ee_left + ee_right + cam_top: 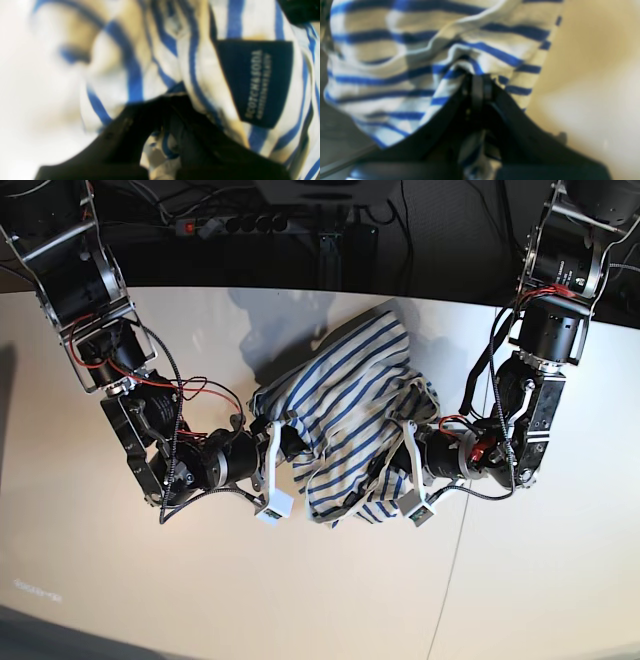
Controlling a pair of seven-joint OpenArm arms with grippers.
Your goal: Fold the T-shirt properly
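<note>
The T-shirt, cream with blue stripes, is bunched up and lifted in the middle of the white table. My left gripper is shut on its right side. In the left wrist view, striped cloth is pinched at that gripper's tips, and the dark neck tag hangs just to the right. My right gripper is shut on the shirt's left side. In the right wrist view, folds of the shirt gather into the closed tips. The rest of the shirt droops between the two arms.
Both arms reach in from the sides, with cables along them. A power strip and wires lie beyond the table's far edge. A thin seam runs across the table on the right.
</note>
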